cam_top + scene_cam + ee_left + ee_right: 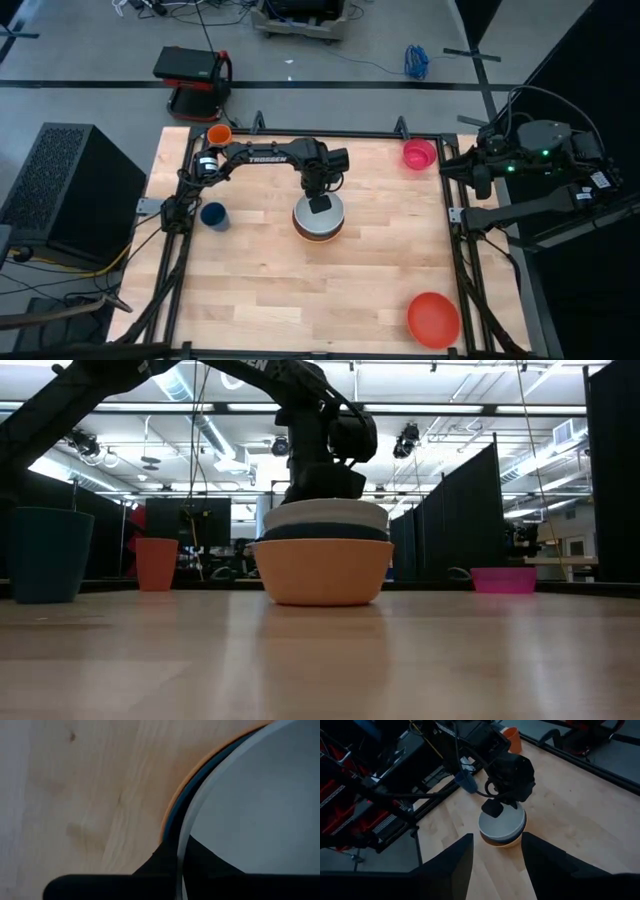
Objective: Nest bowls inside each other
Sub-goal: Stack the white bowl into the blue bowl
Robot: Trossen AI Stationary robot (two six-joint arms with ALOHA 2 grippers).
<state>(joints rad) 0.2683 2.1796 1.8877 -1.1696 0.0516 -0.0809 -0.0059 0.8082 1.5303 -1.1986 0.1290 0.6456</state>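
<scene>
Three bowls stand stacked at the table's middle: an orange bowl (322, 572) at the bottom, a dark teal bowl (322, 532) in it, and a white bowl (325, 513) on top. My left gripper (320, 203) points straight down over the stack's far side and is shut on the white bowl. A pink bowl (419, 154) rests at the far right and a red bowl (433, 319) at the near right. My right gripper (497, 840) hangs open beyond the table's right edge, high up, touching nothing. My left gripper grips the white bowl's rim (182, 840) on the side toward the table's far edge, one finger (205, 862) inside the bowl and one (159, 865) outside it. The fingers come from above, pointing down. The white bowl sits level in the teal bowl.
An orange cup (219, 134) stands at the far left corner and a dark blue cup (214, 215) near the left edge. Black frame rails (455, 240) run along the table's sides. Bare wood (300, 300) lies between the stack and the near edge.
</scene>
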